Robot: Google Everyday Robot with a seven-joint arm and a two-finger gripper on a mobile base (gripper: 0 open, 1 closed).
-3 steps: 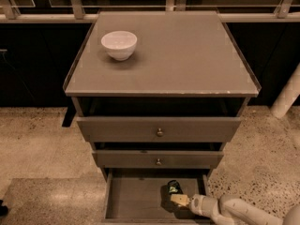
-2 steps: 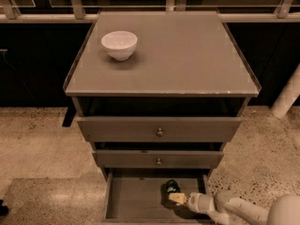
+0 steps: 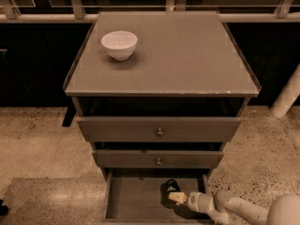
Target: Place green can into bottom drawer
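Camera view is looking down on a grey-brown cabinet whose bottom drawer [image 3: 133, 198] is standing pulled out, its flat floor showing. The hand [image 3: 177, 198] is reaching into that drawer from the lower right. It is hanging low over the floor close to the drawer's right wall, with the pale arm [image 3: 234, 209] trailing behind it toward the bottom right corner. The green can [image 3: 172, 186] is sitting inside the bottom drawer, just beyond the tip of the hand toward the back of the drawer, so close that the two are appearing to touch. Whether the hand is spread, pressed together or pinching the can, I cannot tell, because its tip and the can are overlapping. Whether the can is standing upright or leaning is also unclear. Most of the drawer floor is lying bare to the left of the hand. Directly above the hand, the middle drawer [image 3: 131, 159] and the top drawer [image 3: 122, 129] are each showing a small round knob. Far above and to the left of the hand, a white bowl [image 3: 119, 44] is resting on the worktop [image 3: 187, 55] near its back left corner, well apart from the hand.
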